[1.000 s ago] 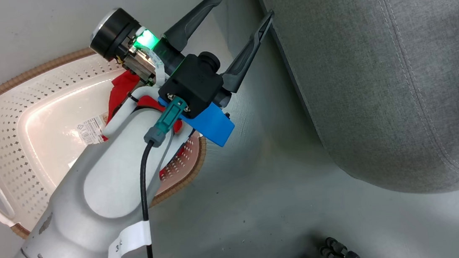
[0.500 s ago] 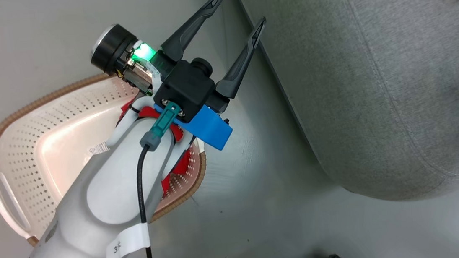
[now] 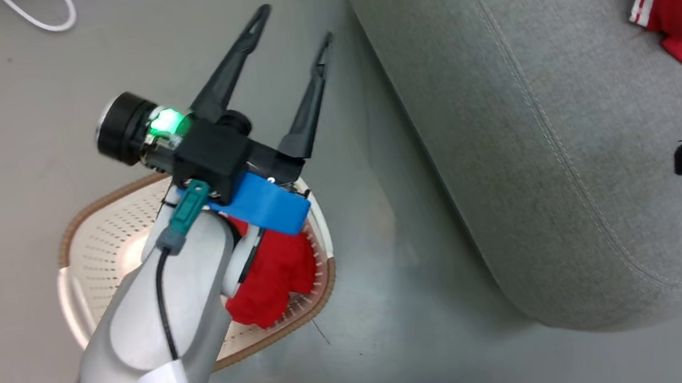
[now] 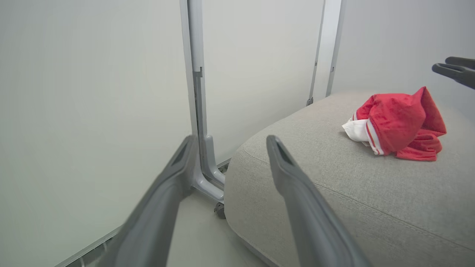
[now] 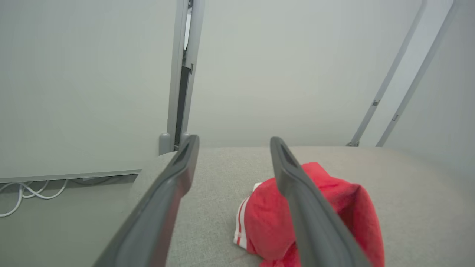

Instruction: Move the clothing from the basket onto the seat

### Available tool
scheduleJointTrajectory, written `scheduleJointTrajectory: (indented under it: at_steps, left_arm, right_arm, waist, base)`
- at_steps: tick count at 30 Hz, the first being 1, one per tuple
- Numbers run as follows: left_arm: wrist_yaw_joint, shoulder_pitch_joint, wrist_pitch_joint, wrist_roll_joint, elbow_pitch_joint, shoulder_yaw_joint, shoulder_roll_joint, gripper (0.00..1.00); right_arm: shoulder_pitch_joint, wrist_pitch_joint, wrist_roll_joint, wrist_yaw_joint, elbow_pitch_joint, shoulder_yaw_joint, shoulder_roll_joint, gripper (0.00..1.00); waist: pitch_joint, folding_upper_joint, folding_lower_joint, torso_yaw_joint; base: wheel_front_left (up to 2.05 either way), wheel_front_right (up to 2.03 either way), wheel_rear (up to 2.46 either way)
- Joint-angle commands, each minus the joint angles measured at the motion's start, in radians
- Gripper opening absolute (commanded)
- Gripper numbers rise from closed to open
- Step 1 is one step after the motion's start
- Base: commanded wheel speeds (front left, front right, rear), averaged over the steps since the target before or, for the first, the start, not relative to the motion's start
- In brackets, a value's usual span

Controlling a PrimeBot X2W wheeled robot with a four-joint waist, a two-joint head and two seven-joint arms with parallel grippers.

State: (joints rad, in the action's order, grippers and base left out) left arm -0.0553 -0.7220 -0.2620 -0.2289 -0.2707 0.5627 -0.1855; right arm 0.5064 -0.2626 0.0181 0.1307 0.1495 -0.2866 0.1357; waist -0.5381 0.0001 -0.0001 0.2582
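right gripper [image 5: 233, 141] is newly open, and one soft red white-trimmed garment [image 5: 267, 218] lies on the large grey fabric seat cushion [image 3: 529, 136]; left gripper [image 3: 293, 24] spread and empty (idle) by the cream perforated plastic basket [image 3: 111, 238], second red garment [image 3: 274, 279] inside, half done

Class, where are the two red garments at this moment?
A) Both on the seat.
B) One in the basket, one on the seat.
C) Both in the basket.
B: one red garment lies in the basket, and a second red garment with white trim rests on the grey seat.
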Motion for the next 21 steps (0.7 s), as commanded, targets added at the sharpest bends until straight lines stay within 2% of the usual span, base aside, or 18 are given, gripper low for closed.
scheduleJointTrajectory:
  at_steps: [1, 11, 16, 21]
  left_arm:
    - [0.012, 0.031, -0.004, 0.003, 0.010, -0.035, 0.006, 1.00]
    - [0.046, 0.166, -0.003, 0.016, 0.043, -0.229, 0.030, 1.00]
    - [0.043, 0.249, -0.004, 0.032, 0.062, -0.329, 0.052, 1.00]
    - [0.022, 0.330, -0.003, 0.056, 0.069, -0.397, 0.071, 1.00]
  right_arm:
    - [-0.020, -0.003, -0.005, 0.000, -0.018, 0.032, 0.008, 1.00]
    - [-0.036, -0.004, 0.004, 0.000, -0.045, 0.204, 0.012, 1.00]
    - [-0.061, -0.004, 0.019, 0.000, -0.017, 0.252, 0.001, 1.00]
    - [-0.108, -0.004, 0.028, 0.000, 0.012, 0.267, -0.013, 1.00]
  waist:
    - [0.052, -0.0001, 0.0001, -0.051]
    - [0.159, -0.0001, 0.0001, -0.156]
    - [0.221, -0.0001, 0.0001, -0.205]
    - [0.281, -0.0001, 0.0001, -0.238]
  base:
    - [0.00, 0.00, 0.00]
    - [0.00, 0.00, 0.00]
    - [0.00, 0.00, 0.00]
    - [0.00, 0.00, 0.00]
